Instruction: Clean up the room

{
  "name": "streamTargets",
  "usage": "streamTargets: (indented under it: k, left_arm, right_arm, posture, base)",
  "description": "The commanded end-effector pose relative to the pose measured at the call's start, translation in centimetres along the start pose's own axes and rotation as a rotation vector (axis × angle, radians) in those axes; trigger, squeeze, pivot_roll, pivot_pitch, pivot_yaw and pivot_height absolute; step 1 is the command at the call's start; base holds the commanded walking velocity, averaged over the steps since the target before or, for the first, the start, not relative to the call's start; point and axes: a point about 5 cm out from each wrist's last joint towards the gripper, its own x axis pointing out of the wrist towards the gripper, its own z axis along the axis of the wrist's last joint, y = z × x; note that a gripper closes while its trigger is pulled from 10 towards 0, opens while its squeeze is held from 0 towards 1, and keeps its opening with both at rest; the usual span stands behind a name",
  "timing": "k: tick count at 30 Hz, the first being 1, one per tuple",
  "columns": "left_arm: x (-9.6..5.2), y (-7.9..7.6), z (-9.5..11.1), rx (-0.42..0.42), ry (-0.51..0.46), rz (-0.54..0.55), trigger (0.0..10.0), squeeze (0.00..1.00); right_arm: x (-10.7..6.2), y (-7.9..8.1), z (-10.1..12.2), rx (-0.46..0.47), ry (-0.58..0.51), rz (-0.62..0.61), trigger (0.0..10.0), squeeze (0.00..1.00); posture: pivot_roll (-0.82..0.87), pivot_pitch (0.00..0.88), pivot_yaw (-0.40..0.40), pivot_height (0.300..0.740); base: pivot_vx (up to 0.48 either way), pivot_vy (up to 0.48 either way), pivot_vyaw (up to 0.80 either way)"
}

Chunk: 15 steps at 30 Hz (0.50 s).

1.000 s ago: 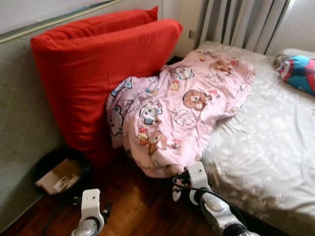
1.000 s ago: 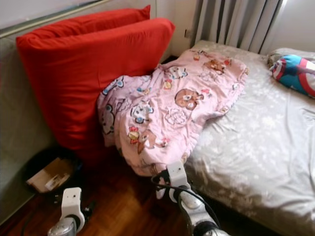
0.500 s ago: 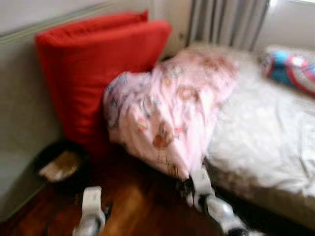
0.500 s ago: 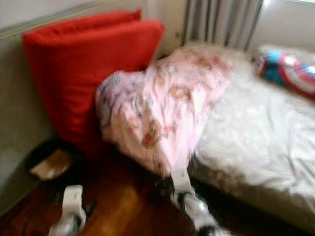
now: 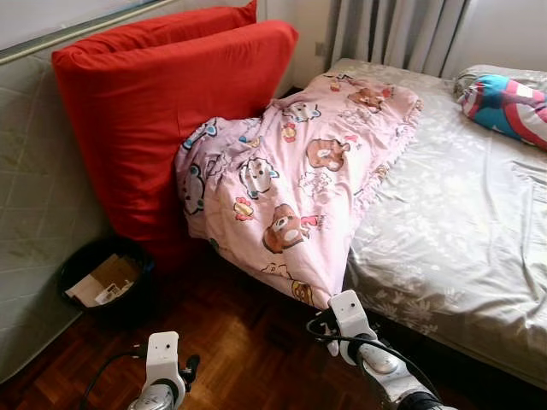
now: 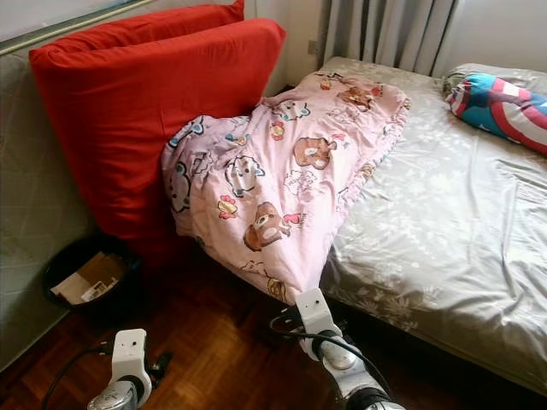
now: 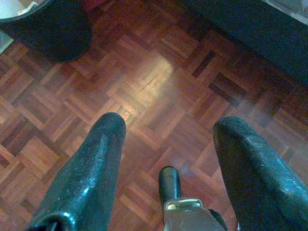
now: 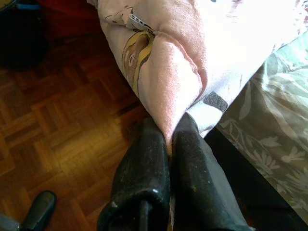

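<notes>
A pink cartoon-print blanket [image 5: 299, 184] hangs off the left side of the bed [image 5: 461, 231] and leans on two big red cushions [image 5: 154, 120]. Its lowest corner [image 8: 168, 91] is pinched between the black fingers [image 8: 144, 163] of my right gripper [image 8: 168, 137], which is shut on it well above the floor. The right arm [image 5: 355, 329] sits at the bed's edge under that corner. My left gripper [image 7: 166, 139] hangs open over bare parquet, its wrist [image 5: 162, 363] low at the left.
A black waste bin [image 5: 102, 282] with cardboard and paper stands on the floor by the grey padded wall [image 5: 34, 222]. A blue, red and white pillow [image 5: 508, 98] lies at the bed's far right. Curtains [image 5: 393, 34] hang behind. Parquet floor [image 5: 248, 342] lies between bin and bed.
The view shook and shifted. The blanket's lower edge, a loose fold a second ago, is now drawn taut into a point held by my right gripper. The left arm hangs as before.
</notes>
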Motion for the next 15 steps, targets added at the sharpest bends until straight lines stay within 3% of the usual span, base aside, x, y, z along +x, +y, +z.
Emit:
streamTargets:
  k: [1,4,5,6,8,15]
  left_arm:
    - [-0.08,0.09,-0.4,0.014,0.025,-0.004,10.0,0.0]
    - [-0.07,0.07,-0.41,0.016,0.027,-0.005,10.0,0.0]
    - [-0.06,0.05,-0.41,0.018,0.028,-0.006,10.0,0.0]
    - [-0.06,0.05,-0.41,0.018,0.028,-0.006,10.0,0.0]
    - [-0.05,0.03,-0.4,0.019,0.029,-0.008,10.0,0.0]
    - [-0.05,-0.01,-0.41,0.02,0.031,-0.009,10.0,0.0]
  right_arm:
    - [-0.04,0.26,-0.38,-0.006,0.022,0.009,10.0,0.0]
    - [-0.05,0.29,-0.49,-0.026,0.036,0.021,10.0,0.0]
    - [-0.06,0.31,-0.56,-0.03,0.042,0.025,10.0,0.12]
    - [-0.06,0.31,-0.56,-0.03,0.042,0.025,10.0,0.12]
    - [-0.1,0.49,-0.8,-0.053,0.057,0.042,10.0,1.0]
    - [-0.18,0.81,-1.24,-0.127,0.086,0.064,10.0,1.0]
  posture:
    - [-0.05,0.062,-0.007,0.74]
    - [-0.05,0.062,-0.008,0.74]
    - [-0.05,0.062,-0.007,0.74]
    - [-0.05,0.062,-0.007,0.74]
    - [-0.05,0.061,-0.007,0.74]
    - [-0.05,0.061,-0.007,0.74]
  base:
    - [0.0,0.0,0.0]
    - [0.0,0.0,0.0]
    - [0.0,0.0,0.0]
    - [0.0,0.0,0.0]
    - [0.0,0.0,0.0]
    - [0.0,0.0,0.0]
